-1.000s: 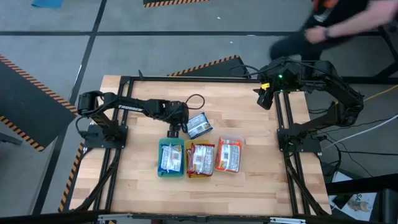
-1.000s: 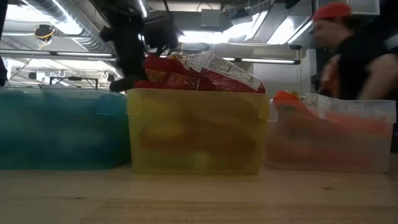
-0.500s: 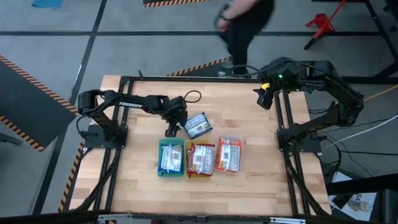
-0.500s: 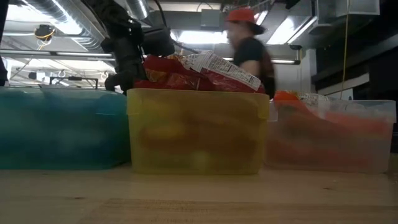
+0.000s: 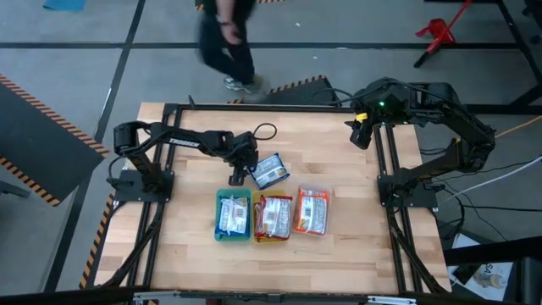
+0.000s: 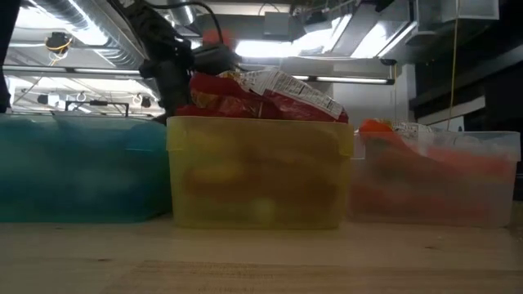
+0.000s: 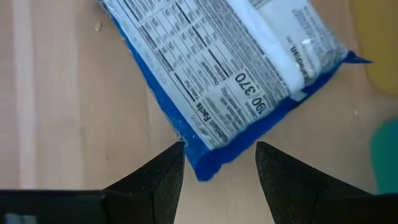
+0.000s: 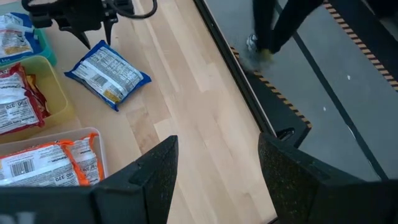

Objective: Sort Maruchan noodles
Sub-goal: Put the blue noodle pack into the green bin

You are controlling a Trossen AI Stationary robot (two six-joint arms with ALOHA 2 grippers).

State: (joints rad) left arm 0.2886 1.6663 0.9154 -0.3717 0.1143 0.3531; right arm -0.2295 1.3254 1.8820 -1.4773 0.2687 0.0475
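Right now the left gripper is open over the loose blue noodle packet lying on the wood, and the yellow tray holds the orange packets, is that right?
Not quite. The yellow tray holds the red packets; the orange packets sit in the clear tray, as the high view shows. The rest stands: the left gripper is open over the loose blue noodle packet on the wood.
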